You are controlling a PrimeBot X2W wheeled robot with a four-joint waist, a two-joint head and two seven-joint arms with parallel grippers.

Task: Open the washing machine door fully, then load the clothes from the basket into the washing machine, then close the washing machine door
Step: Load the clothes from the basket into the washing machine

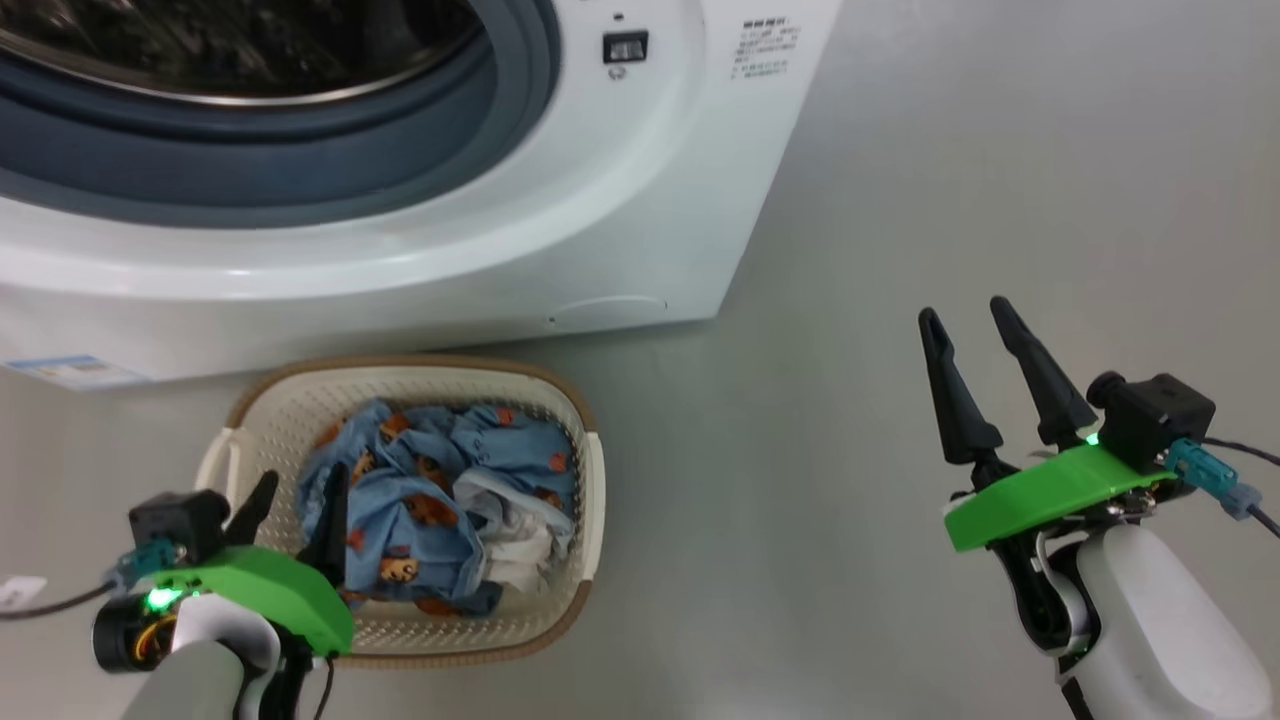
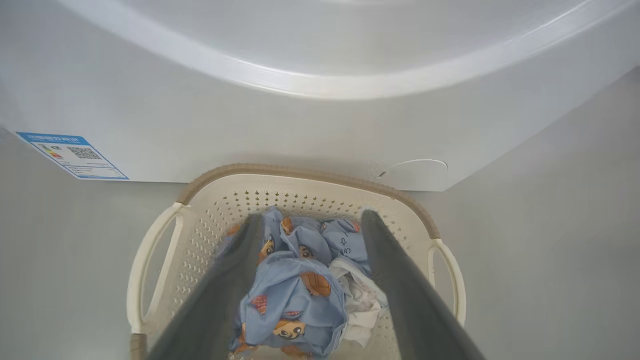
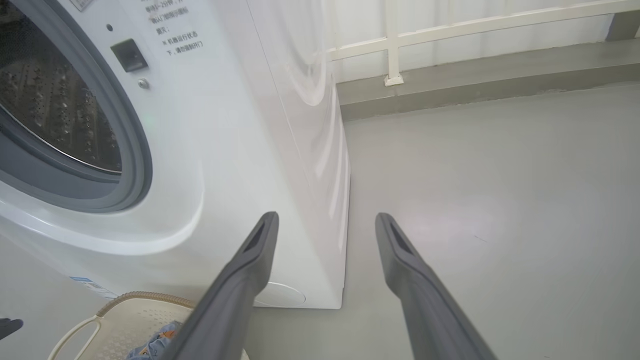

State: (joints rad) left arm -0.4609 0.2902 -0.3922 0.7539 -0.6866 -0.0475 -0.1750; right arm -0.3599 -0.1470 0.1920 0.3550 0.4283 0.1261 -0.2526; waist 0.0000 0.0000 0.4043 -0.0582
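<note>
The blue label sticker (image 1: 70,370) sits at the far left, low on the front of the washing machine (image 1: 420,250). The machine's white body takes up the upper left of the head view. Its mouth stands uncovered, with the grey gasket (image 1: 300,150) ringing the perforated steel drum (image 1: 230,40).

Below it, the left pincer (image 1: 303,480) hangs over the near left part of the basket (image 1: 590,480), its two dark fingers spread wide. In the left wrist view they straddle the heap. Whether their tips brush the cloth or stop just short is hard to tell, since the fingers are blurred there.

The basket stands on the grey floor (image 1: 900,200), just beside the foot of the machine. The clothes (image 1: 430,480) lie crumpled inside it: light-blue fabric with orange-brown bears, and a white piece (image 1: 510,540) tucked at the right of the pile.

Further right on the machine's front, a small dark latch (image 1: 625,47) is set beside the gasket, and the round flap (image 1: 610,310) shows near the bottom corner.

Well apart from the basket, at the right, the right pincer (image 1: 964,310) is raised over bare floor. Its fingers are parted and nothing is between them. In the right wrist view a pale railing (image 3: 450,35) runs along the far wall.
</note>
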